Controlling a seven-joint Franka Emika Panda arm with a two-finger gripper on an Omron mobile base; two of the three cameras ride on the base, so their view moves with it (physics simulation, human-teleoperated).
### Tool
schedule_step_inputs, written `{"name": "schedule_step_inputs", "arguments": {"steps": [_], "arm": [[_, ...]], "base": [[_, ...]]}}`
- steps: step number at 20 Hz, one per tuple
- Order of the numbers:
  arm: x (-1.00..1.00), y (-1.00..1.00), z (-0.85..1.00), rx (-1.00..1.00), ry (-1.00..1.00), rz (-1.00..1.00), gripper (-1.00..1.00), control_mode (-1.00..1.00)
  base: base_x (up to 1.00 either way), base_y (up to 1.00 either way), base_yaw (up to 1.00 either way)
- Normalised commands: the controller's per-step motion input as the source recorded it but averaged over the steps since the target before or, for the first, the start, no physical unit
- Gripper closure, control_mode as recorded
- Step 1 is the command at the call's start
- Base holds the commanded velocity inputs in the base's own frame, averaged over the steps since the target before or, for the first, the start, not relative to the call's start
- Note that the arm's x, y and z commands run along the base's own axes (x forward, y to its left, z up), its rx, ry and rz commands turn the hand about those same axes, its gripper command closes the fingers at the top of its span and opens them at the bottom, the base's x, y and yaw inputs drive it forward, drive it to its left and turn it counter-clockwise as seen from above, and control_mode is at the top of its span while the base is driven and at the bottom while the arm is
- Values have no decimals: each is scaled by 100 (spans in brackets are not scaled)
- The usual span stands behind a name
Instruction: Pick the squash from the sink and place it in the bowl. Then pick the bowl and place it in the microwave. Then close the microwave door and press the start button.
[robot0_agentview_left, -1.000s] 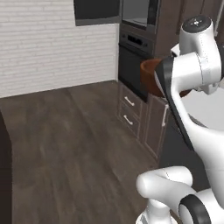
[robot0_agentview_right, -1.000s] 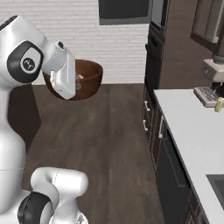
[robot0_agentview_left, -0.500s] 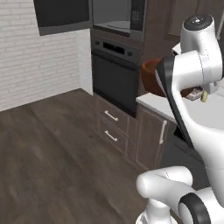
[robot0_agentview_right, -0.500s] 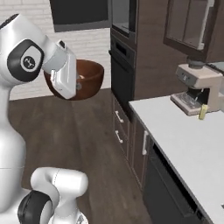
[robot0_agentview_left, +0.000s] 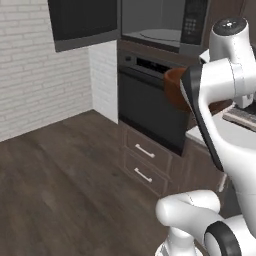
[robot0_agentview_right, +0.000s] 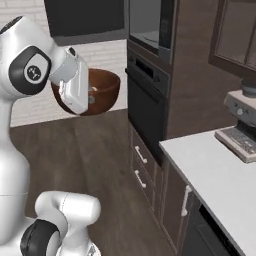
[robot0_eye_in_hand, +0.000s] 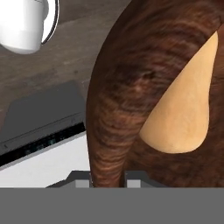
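gripper (robot0_eye_in_hand: 108, 177) pinched narrow on the bowl (robot0_eye_in_hand: 144, 78) rim, one finger either side of the wall | squash (robot0_eye_in_hand: 186, 103) lying inside the bowl, just past the jaws | bowl carried up in the air | microwave (robot0_agentview_left: 160, 22) up ahead with its door (robot0_agentview_left: 82, 22) swung open, well apart from the jaws

You have a black oven (robot0_agentview_left: 150, 112) over 2 drawers (robot0_agentview_left: 145, 162), a coffee machine (robot0_agentview_right: 243, 125) on a white counter (robot0_agentview_right: 220, 182), wood floor (robot0_agentview_left: 60, 190).
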Motion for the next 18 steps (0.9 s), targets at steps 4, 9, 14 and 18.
{"name": "schedule_step_inputs", "arguments": {"steps": [4,9,14,18], "arm": [[0,0,0,0,0,0,100,100],[0,0,0,0,0,0,100,100],[0,0,0,0,0,0,100,100],[0,0,0,0,0,0,100,100]], "base": [[86,24,-13],[62,16,-10],[81,9,-10],[82,11,-11]]}}
